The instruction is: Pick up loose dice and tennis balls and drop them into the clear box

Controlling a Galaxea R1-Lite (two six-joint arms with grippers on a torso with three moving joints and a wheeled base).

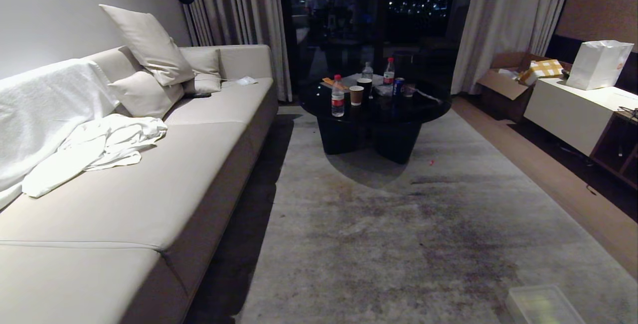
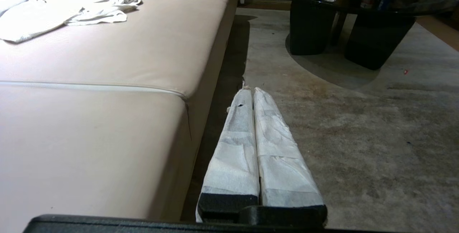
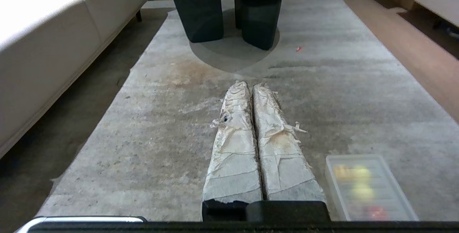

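Both grippers, left point(image 2: 250, 90) and right point(image 3: 250, 85), have jaws closed, empty; find loose dice before reaching, box point(image 3: 369, 188) near right.

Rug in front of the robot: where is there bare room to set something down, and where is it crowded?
The rug lies bare between the sofa and the wooden floor strip, from the round black table back to the ribbed tray. The sofa's near cushions are bare too. The tabletop is crowded with bottles and cups; a white cloth covers the sofa's middle.
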